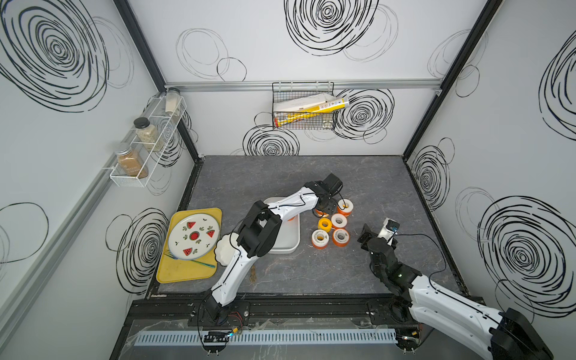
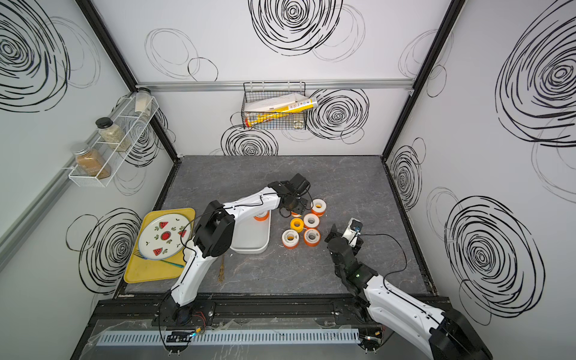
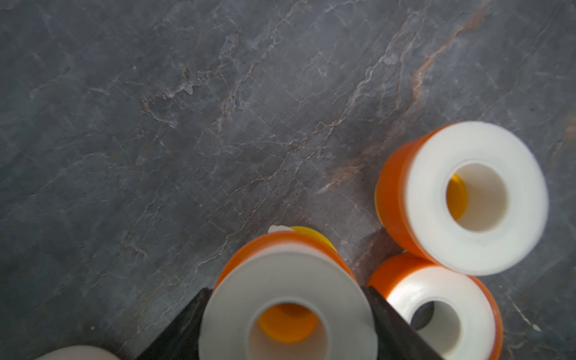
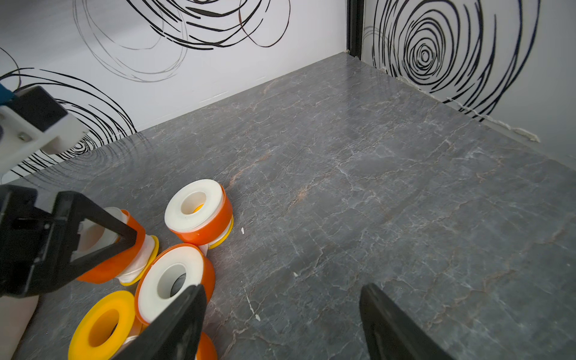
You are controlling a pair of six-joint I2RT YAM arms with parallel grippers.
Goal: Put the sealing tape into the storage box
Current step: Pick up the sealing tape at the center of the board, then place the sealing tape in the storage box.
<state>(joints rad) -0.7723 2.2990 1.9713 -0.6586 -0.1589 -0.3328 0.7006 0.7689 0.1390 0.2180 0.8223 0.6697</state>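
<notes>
Right gripper (image 4: 282,294) is nearest, black jaws spread with nothing between them. Past it, four loose rolls (image 1: 339,220) of glossy white tape on orange spools, plus one yellow roll (image 1: 325,223), bunch on the grey marbled table (image 1: 280,271). The left gripper (image 3: 288,291) is clamped on a sixth roll (image 4: 124,258) at the bunch's far edge. To their left sits the smooth, round-cornered storage box (image 1: 288,246) with one boxed roll (image 2: 261,216) inside. The left arm (image 1: 280,208) hides much of it. A wire basket (image 1: 304,106) hangs on the far wall.

My left arm (image 1: 280,207) hides most of the storage box (image 1: 290,241) and the tape roll (image 2: 261,217) inside it; on the left wrist view, the nearest roll (image 3: 286,290) looks blurred and runs off the edge.
</notes>
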